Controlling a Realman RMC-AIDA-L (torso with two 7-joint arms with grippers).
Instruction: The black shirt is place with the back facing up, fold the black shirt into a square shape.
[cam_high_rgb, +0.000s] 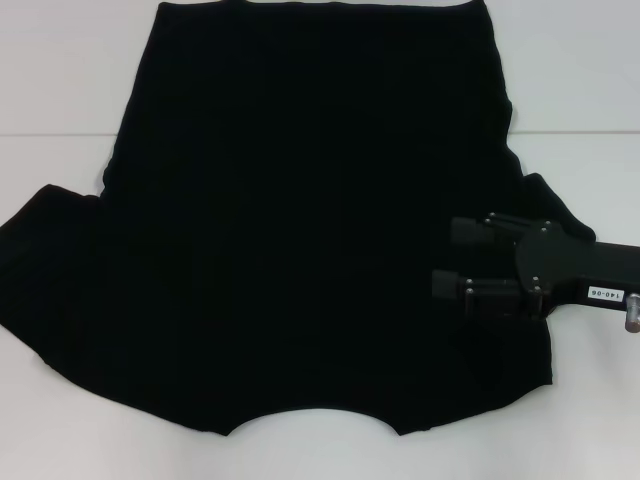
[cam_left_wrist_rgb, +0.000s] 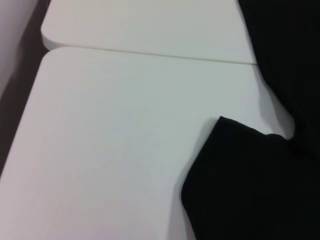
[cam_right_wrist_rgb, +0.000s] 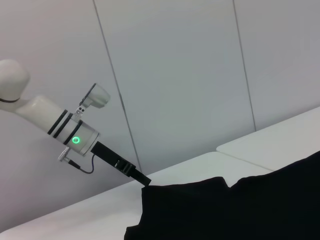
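The black shirt (cam_high_rgb: 300, 220) lies spread flat across the white table (cam_high_rgb: 60, 90), filling most of the head view; its hem runs along the top edge of the frame, its curved neckline dips at bottom centre, and one sleeve reaches out at the left edge; the right gripper (cam_high_rgb: 442, 258) comes in from the right edge of the frame at mid-height, its arm lying nearly level, fingers pointing left over the shirt's sleeve on that side; the two black fingers stand apart, one above the other in the picture, with cloth showing between them, so I take it as spread and holding nothing yet, though black on black makes that hard to be sure of; to do this step well, I judge, it should stay clear while the left gripper carries the other sleeve inward in a low arc so the fold line stays straight; the left gripper (cam_right_wrist_rgb: 146, 181) shows in the right wrist view at lower centre, touching the shirt's far edge; whether its fingers are parted I cannot tell.
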